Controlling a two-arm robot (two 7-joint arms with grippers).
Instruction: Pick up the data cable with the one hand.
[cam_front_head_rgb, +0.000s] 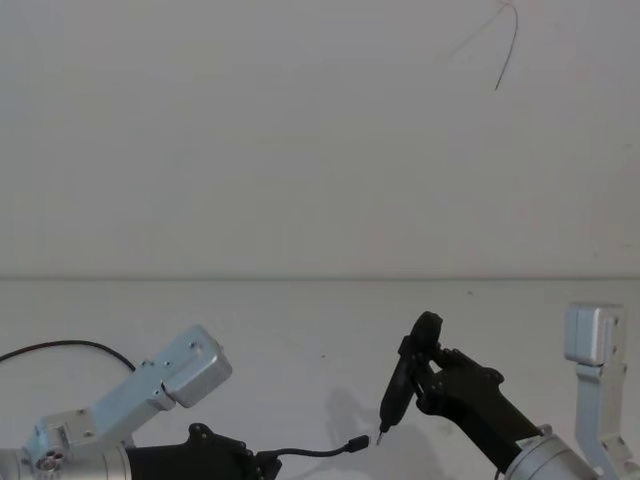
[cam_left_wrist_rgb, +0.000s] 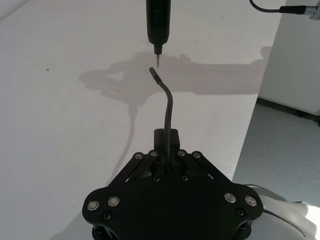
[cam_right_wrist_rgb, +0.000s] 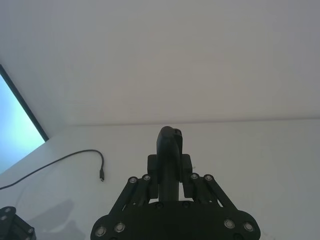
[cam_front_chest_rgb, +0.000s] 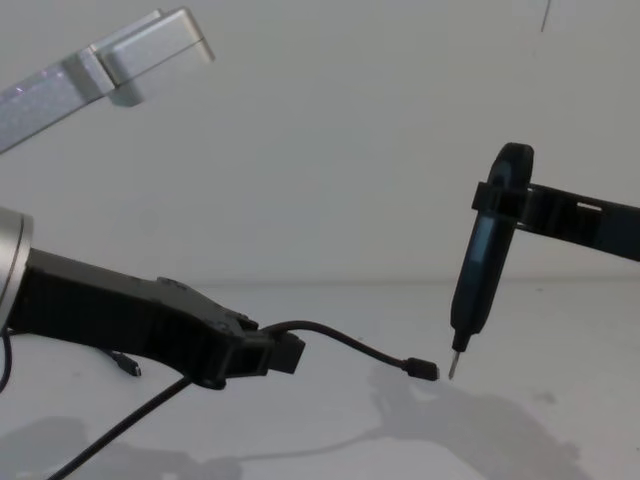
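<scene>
Left gripper (cam_front_chest_rgb: 285, 352), black angular plastic, fingers clamped on data cable (cam_front_chest_rgb: 350, 345): thin black cord arcing above matte white table (cam_front_chest_rgb: 560, 330), small rectangular plug at tip. Right gripper (cam_front_chest_rgb: 500, 205) clamped on glossy pen-shaped tool (cam_front_chest_rgb: 480, 270), metal tip just beside plug.

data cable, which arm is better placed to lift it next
Left. The left gripper is already shut on the thin black data cable; the right gripper is occupied by the thick black pen-shaped tool.

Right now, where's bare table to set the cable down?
Bare table runs from the plug back to the wall. Crowded at the front: left gripper holds the data cable, its plug almost at the pen tool in the right gripper.
</scene>
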